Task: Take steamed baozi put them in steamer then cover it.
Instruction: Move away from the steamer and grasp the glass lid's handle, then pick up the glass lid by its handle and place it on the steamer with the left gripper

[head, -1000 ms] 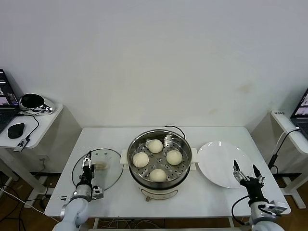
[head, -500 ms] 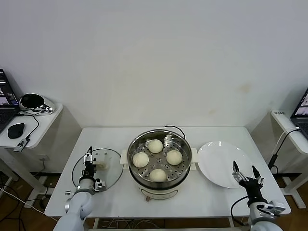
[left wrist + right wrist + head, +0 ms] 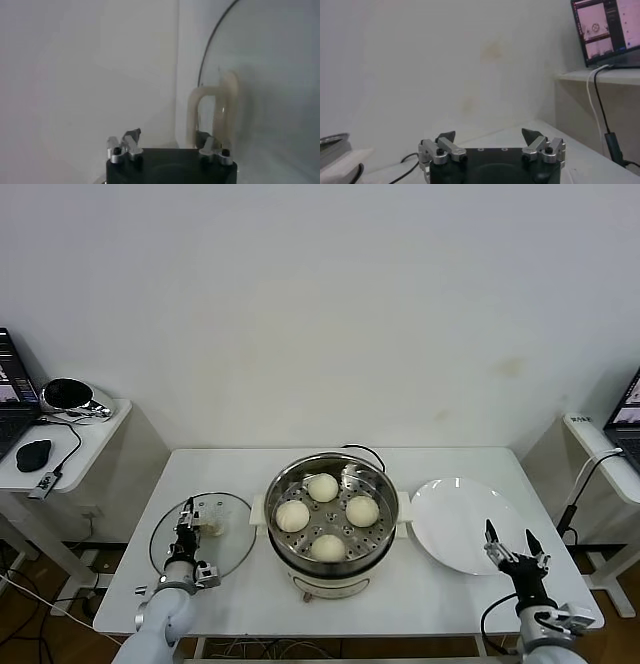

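Several cream-white baozi [image 3: 322, 487] lie on the perforated tray inside the steel steamer [image 3: 330, 460] at the table's middle. To its left the glass cover [image 3: 226, 550] lies flat on the table, and it also shows in the left wrist view as the cover [image 3: 280, 75]. My left gripper [image 3: 187, 520] stands over the cover's left part, right beside its cream handle [image 3: 209, 527]. From the wrist, the left gripper [image 3: 169, 137] is open, with one fingertip [image 3: 205, 141] against the arched handle [image 3: 212, 107] and the other off to the side. My right gripper [image 3: 510, 545] hangs open at the plate's front edge.
A white plate [image 3: 455, 519] lies right of the steamer, bare. The steamer's cord [image 3: 362, 450] runs off behind it. Side tables with a laptop and mouse [image 3: 33, 452] stand left, another laptop [image 3: 605, 30] far right.
My left gripper has edged slightly toward the cover's handle. The right arm and the baozi have not moved.
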You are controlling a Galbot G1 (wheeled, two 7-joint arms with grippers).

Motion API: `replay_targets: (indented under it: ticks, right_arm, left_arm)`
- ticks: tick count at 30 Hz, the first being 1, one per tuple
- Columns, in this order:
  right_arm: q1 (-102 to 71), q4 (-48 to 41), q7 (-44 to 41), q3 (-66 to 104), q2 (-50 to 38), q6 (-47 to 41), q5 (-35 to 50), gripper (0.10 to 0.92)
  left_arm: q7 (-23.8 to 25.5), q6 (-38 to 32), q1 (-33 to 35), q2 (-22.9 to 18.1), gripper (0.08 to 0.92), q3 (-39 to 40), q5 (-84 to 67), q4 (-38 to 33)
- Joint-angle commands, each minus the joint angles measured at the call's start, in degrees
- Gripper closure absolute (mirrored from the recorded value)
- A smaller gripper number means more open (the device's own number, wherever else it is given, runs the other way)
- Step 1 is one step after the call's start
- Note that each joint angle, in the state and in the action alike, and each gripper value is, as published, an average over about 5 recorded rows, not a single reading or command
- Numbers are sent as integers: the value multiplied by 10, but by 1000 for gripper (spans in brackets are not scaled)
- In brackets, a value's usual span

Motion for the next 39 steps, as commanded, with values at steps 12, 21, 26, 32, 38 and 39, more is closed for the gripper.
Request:
replay_targets:
  ticks: [12,21,26,32,38,39]
  right_arm:
    - [-5,12,-3,2,3,-2,-7,203]
    - [11,3,-5,-1,-2,0,-3,203]
    - [28,-8,-5,-9,-7,0,3,203]
    - [49,-27,-1,-18,-9,-2,1,203]
    - [67,-35,4,-17,-4,-14,-16,203]
    - [68,-34,5,-16,-4,-18,-19,203]
  left_arm:
    - [-36,-14,29,7,813,-8,-2,-38]
    - [25,149,117,6,858,-37,-55,-238]
    - [69,243,167,12,858,-42,-45,-340]
    - [123,333,180,11,858,-40,62,-427]
    - [223,340,139,-36,858,-16,158,-507]
    - [235,340,132,-44,858,-8,166,-514]
